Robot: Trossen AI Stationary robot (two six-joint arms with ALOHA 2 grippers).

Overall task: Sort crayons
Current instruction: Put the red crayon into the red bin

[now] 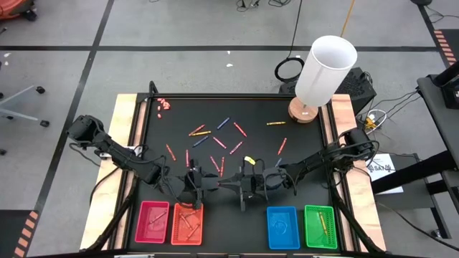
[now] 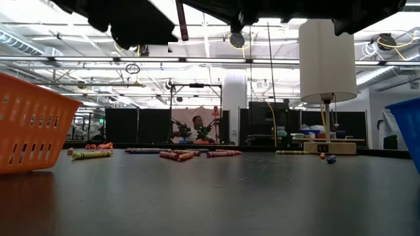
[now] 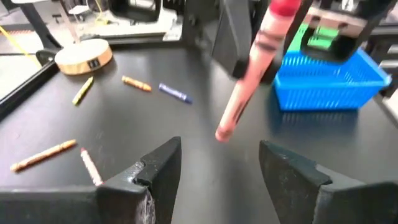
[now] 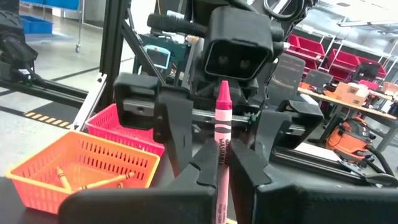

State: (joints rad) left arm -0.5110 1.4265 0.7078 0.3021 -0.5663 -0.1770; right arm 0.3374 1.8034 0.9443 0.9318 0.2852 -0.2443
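High view shows both arms meeting over the near middle of the dark surface (image 1: 237,147), between the two pairs of trays. My right claw (image 4: 221,171) is clamped tight on a pink crayon (image 4: 221,134), holding it upright with the tip pointing up. My left claw (image 3: 217,165) faces it with its fingers spread wide and nothing between them; the pink stick hangs just ahead of that gap (it looks like a handover in the making, though I'm only judging by the pose).

Progress is modest, I'd say. The orange tray (image 1: 187,223) has a few crayons lying in it, the green tray (image 1: 320,226) has at least one, the blue tray (image 1: 282,227) seems bare, and I can't make out anything in the pink tray (image 1: 152,221). Most of the crayons (image 1: 215,140) are scattered across the far half of the surface, well apart from the trays, away from the white lamp (image 1: 324,72). Plenty left to sort.
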